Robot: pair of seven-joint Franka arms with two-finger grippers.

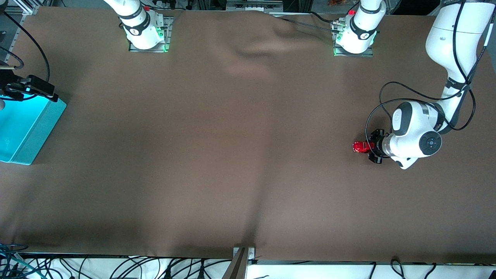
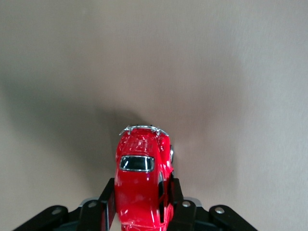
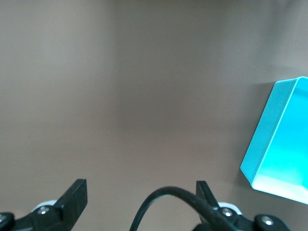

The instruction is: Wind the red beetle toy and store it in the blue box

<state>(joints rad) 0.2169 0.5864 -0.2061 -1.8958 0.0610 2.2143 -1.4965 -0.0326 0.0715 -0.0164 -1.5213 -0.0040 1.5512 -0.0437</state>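
The red beetle toy (image 1: 359, 147) is low over the brown table near the left arm's end. My left gripper (image 1: 367, 147) points nearly straight down at the table and is shut on the toy's rear. In the left wrist view the toy (image 2: 142, 163) sits between the black fingers (image 2: 109, 204), its nose pointing away. The blue box (image 1: 23, 124) stands at the right arm's end of the table. My right gripper (image 3: 139, 195) is open and empty beside the blue box (image 3: 284, 139). In the front view its black hand (image 1: 23, 88) hangs over the box's farther end.
A brown cloth (image 1: 240, 155) covers the table, with wrinkles (image 1: 252, 54) between the two arm bases. A black cable (image 3: 168, 202) loops across the right gripper's view. Loose cables (image 1: 116, 267) hang along the table's nearest edge.
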